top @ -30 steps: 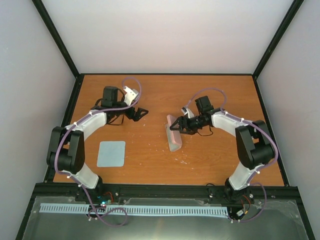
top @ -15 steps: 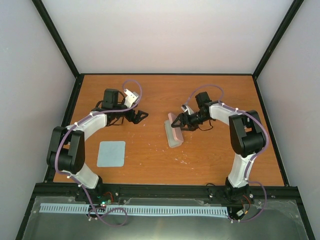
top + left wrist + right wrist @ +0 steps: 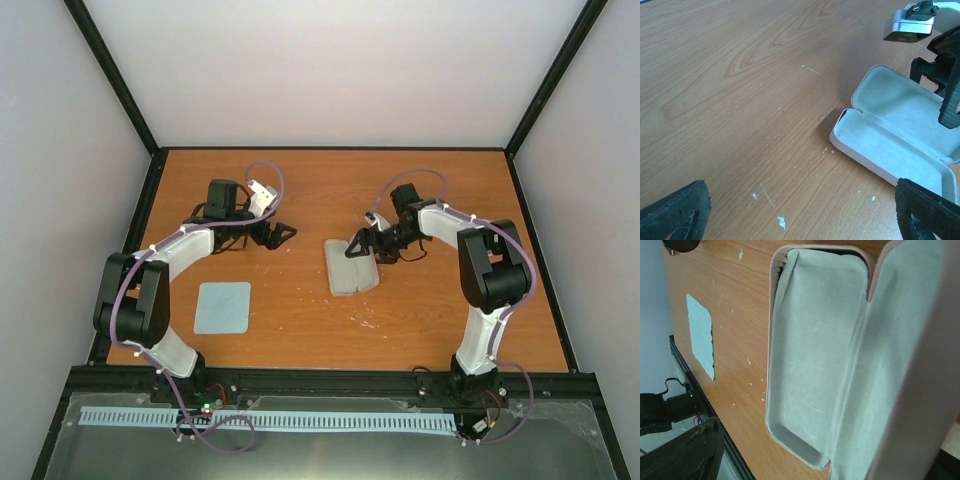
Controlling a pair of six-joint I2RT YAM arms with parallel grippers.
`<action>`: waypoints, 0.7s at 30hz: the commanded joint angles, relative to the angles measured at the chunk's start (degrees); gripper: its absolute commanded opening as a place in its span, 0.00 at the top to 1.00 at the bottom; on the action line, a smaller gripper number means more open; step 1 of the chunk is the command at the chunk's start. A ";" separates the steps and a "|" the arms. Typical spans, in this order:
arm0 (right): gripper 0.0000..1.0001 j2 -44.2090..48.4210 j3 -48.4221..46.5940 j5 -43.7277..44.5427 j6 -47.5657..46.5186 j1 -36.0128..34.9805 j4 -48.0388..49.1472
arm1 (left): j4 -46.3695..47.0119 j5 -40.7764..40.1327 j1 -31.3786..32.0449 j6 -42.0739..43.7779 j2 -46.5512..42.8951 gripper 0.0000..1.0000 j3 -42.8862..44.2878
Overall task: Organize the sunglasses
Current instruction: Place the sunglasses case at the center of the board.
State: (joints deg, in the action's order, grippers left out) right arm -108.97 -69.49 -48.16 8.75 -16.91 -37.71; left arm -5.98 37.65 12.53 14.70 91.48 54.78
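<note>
Centre of the top view: the pink case (image 3: 350, 272) lies opened out on the wooden surface (image 3: 430, 320), and we see both pale-lined halves facing up.

The right pincer (image 3: 358, 247) sits at the case's upper right edge. In the right wrist view its fingers stand wide apart, so it reads as released. The lid fills the right side of that frame, and the lower-left finger (image 3: 685, 455) is well clear of the case. We can't tell whether the other finger touches the lid.

The left pincer (image 3: 283, 232) is left of the case and apart from it, low over bare wood. It is fully released, with nothing between its fingers in the left wrist view.

The blue-grey cloth (image 3: 223, 307) lies flat at lower left of the top view, well apart from the case.

Sunglasses: we can't make them out in any view, so we can't tell where they are.
</note>
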 commanded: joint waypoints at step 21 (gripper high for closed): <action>0.57 6.12 3.54 20.77 2.53 -5.10 -5.46 | 1.70 1.75 0.12 0.15 -1.20 0.01 -1.62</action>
State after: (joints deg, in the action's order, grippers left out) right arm -102.56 -64.82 -31.20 10.74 -21.47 -42.17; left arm -5.54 38.79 12.53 14.68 91.48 53.80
